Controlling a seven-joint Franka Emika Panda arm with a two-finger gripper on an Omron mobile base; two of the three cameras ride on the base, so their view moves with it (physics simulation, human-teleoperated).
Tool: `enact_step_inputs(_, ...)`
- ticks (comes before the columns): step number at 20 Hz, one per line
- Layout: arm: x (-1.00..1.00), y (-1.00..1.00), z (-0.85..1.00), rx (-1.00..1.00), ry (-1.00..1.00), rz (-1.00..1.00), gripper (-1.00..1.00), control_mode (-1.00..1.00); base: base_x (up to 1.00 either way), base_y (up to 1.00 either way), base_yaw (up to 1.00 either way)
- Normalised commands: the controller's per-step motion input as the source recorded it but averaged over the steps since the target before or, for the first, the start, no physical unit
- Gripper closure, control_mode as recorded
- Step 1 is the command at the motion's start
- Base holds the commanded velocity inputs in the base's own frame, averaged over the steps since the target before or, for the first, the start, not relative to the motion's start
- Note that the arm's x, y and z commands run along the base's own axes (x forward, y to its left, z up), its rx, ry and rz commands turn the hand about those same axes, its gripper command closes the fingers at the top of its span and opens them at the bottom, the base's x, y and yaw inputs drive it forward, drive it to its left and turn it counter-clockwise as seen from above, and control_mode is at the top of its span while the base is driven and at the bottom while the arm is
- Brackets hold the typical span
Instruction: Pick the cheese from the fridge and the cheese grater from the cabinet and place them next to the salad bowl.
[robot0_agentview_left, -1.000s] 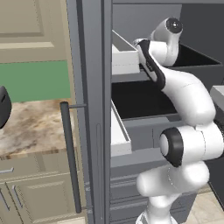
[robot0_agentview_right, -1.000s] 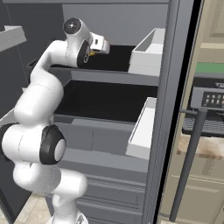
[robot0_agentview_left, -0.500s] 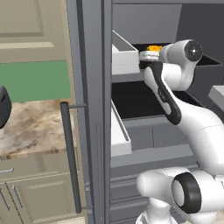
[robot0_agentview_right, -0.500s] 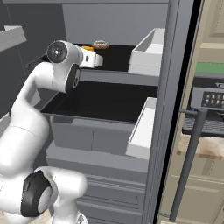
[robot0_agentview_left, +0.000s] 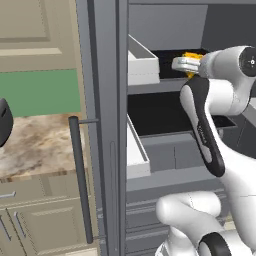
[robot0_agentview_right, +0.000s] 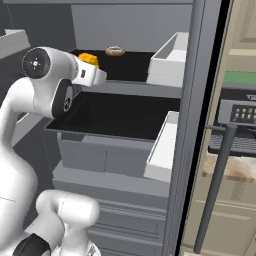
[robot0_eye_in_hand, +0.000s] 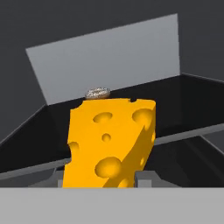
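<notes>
In the hand view the cheese (robot0_eye_in_hand: 109, 140), an orange-yellow wedge with holes, stands between my two fingertips, and my gripper (robot0_eye_in_hand: 103, 181) is shut on it. From the left base camera the cheese (robot0_agentview_left: 192, 56) shows just past my gripper (robot0_agentview_left: 186, 65), in front of the fridge's (robot0_agentview_left: 107, 125) upper black shelf. The right base view has the cheese (robot0_agentview_right: 89, 58) above my gripper (robot0_agentview_right: 95, 74) at the shelf's (robot0_agentview_right: 132, 67) front edge. The cheese grater and the salad bowl are out of view.
A flat brown and grey disc (robot0_agentview_right: 115, 50) lies at the back of the upper shelf. White door bins (robot0_agentview_left: 142, 64) hang on the open fridge door, whose long bar handle (robot0_agentview_left: 80, 180) stands beside a stone counter (robot0_agentview_left: 35, 145). A beige wall cabinet (robot0_agentview_left: 37, 25) is above the counter.
My arm has swung its elbow outward. The hand has drawn back from the upper shelf towards the fridge's front, with the cheese held in it.
</notes>
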Motion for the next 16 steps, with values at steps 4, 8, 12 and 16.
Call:
enact_step_inputs(4,-1.00,0.02,0.10,0.00,0.00,-0.02,1.00,-1.00,0.00,0.00,0.00)
enact_step_inputs(8,-1.00,0.00,0.16,0.00,0.09,0.00,1.00,-1.00,0.00,0.00,0.00)
enact_step_inputs(12,-0.98,0.00,0.06,0.03,0.19,0.04,1.00,-1.00,0.00,0.00,0.00)
enact_step_inputs(16,-0.82,0.00,0.00,0.00,0.14,0.11,1.00,-1.00,0.00,0.00,0.00)
